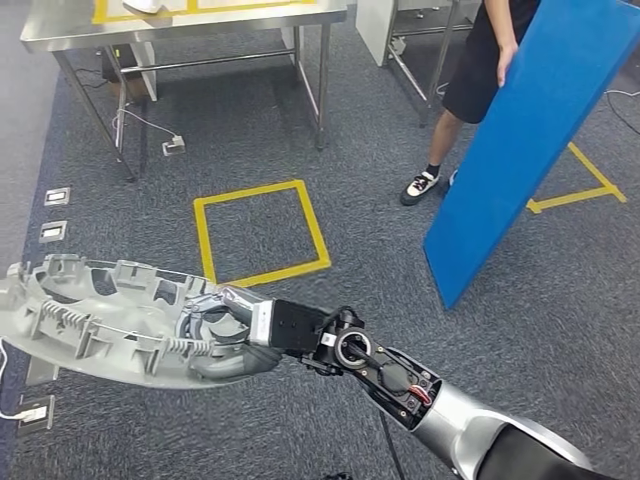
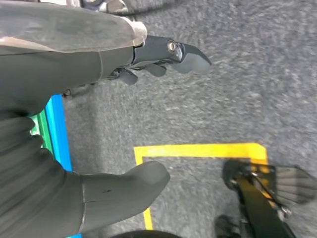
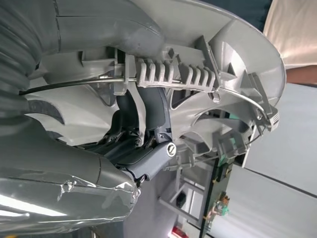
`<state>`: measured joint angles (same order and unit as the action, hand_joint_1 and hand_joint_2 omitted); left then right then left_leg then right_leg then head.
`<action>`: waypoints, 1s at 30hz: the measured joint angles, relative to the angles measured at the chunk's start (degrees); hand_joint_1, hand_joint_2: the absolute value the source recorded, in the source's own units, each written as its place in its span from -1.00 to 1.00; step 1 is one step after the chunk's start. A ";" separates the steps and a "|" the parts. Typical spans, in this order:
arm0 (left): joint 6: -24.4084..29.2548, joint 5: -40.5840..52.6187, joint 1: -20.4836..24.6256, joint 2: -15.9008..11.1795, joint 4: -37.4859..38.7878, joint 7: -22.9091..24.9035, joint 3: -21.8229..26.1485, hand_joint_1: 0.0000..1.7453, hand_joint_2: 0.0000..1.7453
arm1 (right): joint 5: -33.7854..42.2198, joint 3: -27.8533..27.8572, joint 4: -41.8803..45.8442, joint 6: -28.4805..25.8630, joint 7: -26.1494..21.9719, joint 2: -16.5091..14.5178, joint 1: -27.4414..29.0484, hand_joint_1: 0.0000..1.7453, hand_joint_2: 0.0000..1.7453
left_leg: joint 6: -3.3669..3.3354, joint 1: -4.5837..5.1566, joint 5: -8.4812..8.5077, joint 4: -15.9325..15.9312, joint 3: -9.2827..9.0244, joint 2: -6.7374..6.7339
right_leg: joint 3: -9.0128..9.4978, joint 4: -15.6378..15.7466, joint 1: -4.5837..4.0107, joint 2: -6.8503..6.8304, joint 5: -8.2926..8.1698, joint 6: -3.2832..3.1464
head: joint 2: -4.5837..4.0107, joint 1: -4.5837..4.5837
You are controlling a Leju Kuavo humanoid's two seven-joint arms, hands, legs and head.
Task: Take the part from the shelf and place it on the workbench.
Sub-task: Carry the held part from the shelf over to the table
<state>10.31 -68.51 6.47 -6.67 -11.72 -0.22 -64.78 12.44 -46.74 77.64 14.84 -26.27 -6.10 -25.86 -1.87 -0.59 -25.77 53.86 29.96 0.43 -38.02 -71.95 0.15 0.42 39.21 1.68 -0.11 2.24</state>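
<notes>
While my right hand (image 1: 290, 328) grips the big grey part (image 1: 113, 320) at about eight o'clock over the carpet, my left hand (image 2: 112, 124) holds nothing, fingers apart. A workbench (image 1: 181, 25) stands at eleven o'clock.

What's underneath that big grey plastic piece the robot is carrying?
Grey carpet lies under the grey part, with a floor socket near its lower edge. The right hand grips one end; the floor directly beneath the part is hidden.

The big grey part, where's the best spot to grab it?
Probably where the right hand already holds the grey part: at its rounded end, coming endwise, fingers hooked into an opening among the ribs. The long body sticks out sideways, offering less purchase.
</notes>
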 joint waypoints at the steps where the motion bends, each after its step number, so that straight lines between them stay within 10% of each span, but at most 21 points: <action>1: 0.01 0.00 -0.03 0.01 0.00 0.00 0.00 -1.00 1.00 | 0.00 0.01 -0.01 -0.01 -0.01 0.00 0.01 1.00 1.00 | 0.00 0.09 -0.99 -0.04 -1.34 0.17 | -0.61 2.11 -0.10 0.00 0.25 -0.25 | 0.00 0.19; 2: 0.00 0.01 -0.05 0.03 0.00 0.00 0.00 -1.00 1.00 | 0.00 0.01 -0.02 -0.01 -0.02 0.01 0.03 1.00 1.00 | 0.02 0.19 -1.94 -0.07 -2.60 0.28 | -0.82 5.20 -0.27 0.00 -2.08 -0.69 | 0.00 0.41; 5: -0.01 0.04 -0.15 0.38 0.00 -0.01 0.00 -1.00 1.00 | -0.03 0.04 -0.14 -0.01 -0.09 0.09 0.34 1.00 1.00 | 0.52 0.58 -4.59 -0.16 -5.26 0.70 | -0.83 14.60 -1.12 0.37 -16.40 -2.28 | 0.00 0.61; 7: -0.01 0.08 0.01 0.43 0.00 -0.03 0.00 -1.00 1.00 | -0.10 0.10 -0.14 -0.03 -0.11 0.09 0.37 1.00 1.00 | 1.07 0.80 -5.09 0.18 -6.18 0.99 | 0.33 16.30 -1.23 0.69 -19.23 -2.78 | 0.00 0.37; 12: -0.01 0.09 0.41 0.22 0.00 -0.04 0.00 -1.00 1.00 | -0.15 0.23 -0.07 -0.07 -0.06 -0.07 0.13 1.00 1.00 | 2.26 0.75 -1.30 11.98 0.09 0.33 | 3.84 17.91 -0.48 0.53 -17.93 -3.55 | 0.00 -0.20; 17: -0.01 0.10 0.44 0.26 0.00 -0.04 0.00 -1.00 1.00 | -0.15 0.20 -0.07 -0.04 -0.07 -0.07 0.15 1.00 1.00 | 2.58 0.63 -2.63 15.24 2.97 0.26 | 4.52 18.12 -0.39 0.53 -17.39 -3.60 | 0.00 -0.40; 19: -0.01 0.10 0.27 0.15 0.00 -0.03 0.00 -1.00 1.00 | -0.15 0.16 -0.10 -0.03 -0.08 -0.07 0.21 1.00 1.00 | 3.27 0.08 -4.95 13.09 6.86 0.07 | 8.04 18.36 -0.10 0.73 -14.60 -3.29 | 0.00 -0.96; 21: -0.01 0.09 -0.03 0.04 0.00 -0.02 0.00 -1.00 1.00 | -0.15 0.15 -0.19 -0.04 -0.07 -0.06 0.26 1.00 1.00 | 3.54 -0.36 -1.35 4.99 8.25 -0.32 | 11.66 18.49 -0.01 0.99 -11.39 -2.66 | 0.00 -1.66; 23: -0.01 0.09 -0.05 0.05 0.00 -0.03 0.00 -1.00 1.00 | -0.16 0.14 -0.28 -0.02 -0.05 -0.06 0.28 1.00 1.00 | 2.87 -0.30 2.66 0.80 7.31 -0.59 | 13.38 18.88 -0.23 1.09 -9.83 -2.01 | 0.00 -1.82; 26: -0.02 0.09 0.16 0.19 -0.01 -0.03 0.00 -1.00 1.00 | -0.16 0.18 -0.30 -0.02 -0.07 -0.08 0.09 1.00 1.00 | 1.46 -0.40 2.57 -0.14 5.33 -0.50 | 15.35 18.29 -0.26 0.87 -8.88 -1.05 | 0.00 -1.50; 30: -0.03 0.07 0.22 0.19 0.00 -0.02 0.00 -1.00 1.00 | -0.24 0.12 -0.32 0.00 -0.06 -0.08 0.04 1.00 1.00 | 0.29 -0.16 2.95 -0.18 2.69 -0.69 | 8.54 5.48 -0.13 0.09 -3.46 -0.30 | 0.00 -0.68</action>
<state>10.28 -68.43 6.69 -6.48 -11.72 -0.24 -64.78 12.20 -46.62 77.31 14.84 -26.33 -6.18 -25.82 -1.58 -0.75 -22.82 53.68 32.64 -0.26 -29.48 -66.47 0.02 0.51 35.75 1.39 -0.11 1.57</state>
